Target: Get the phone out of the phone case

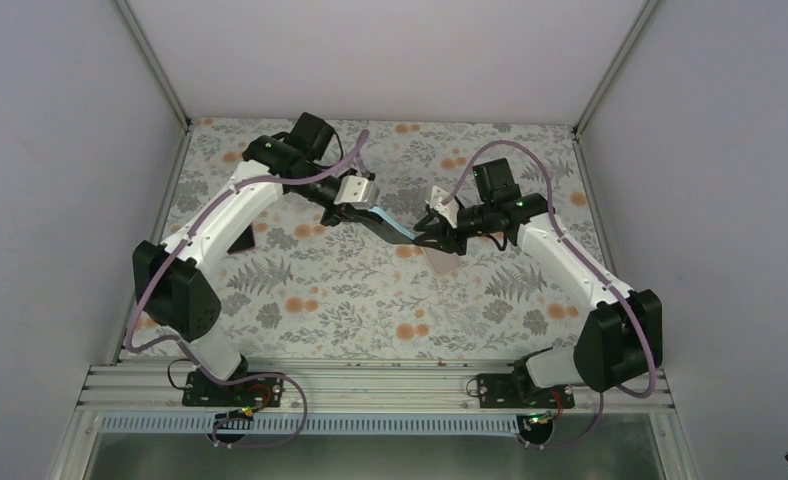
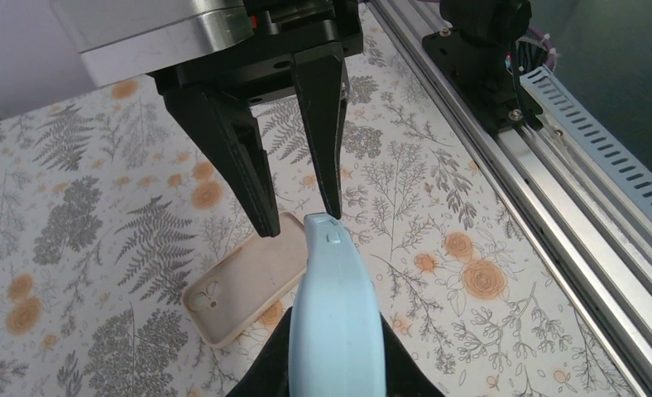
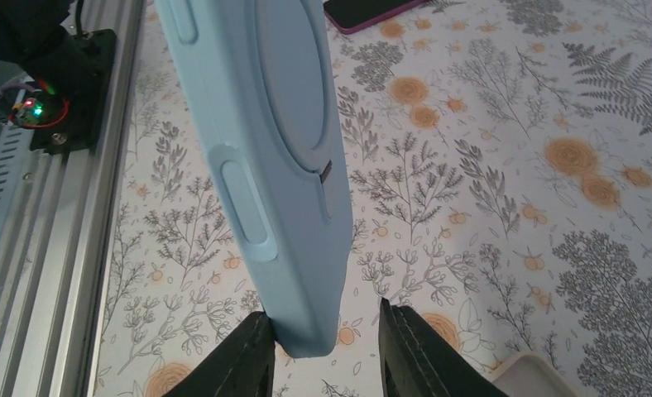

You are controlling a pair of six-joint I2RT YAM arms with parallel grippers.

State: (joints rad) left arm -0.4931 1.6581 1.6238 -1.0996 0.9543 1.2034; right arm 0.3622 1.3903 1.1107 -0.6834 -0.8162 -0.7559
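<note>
Above the desk, left fingers clamp one end of the blue phone case; right fingers, parted astride the other end, should seat squarely before any pull.

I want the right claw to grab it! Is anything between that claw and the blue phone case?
Nothing visible is in the way. The right gripper straddles one end of the blue phone case; the left gripper grips the other end.

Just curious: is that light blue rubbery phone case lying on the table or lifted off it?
Lifted: the light blue phone case hangs above the flowered tablecloth, its end clamped in the left gripper.
</note>
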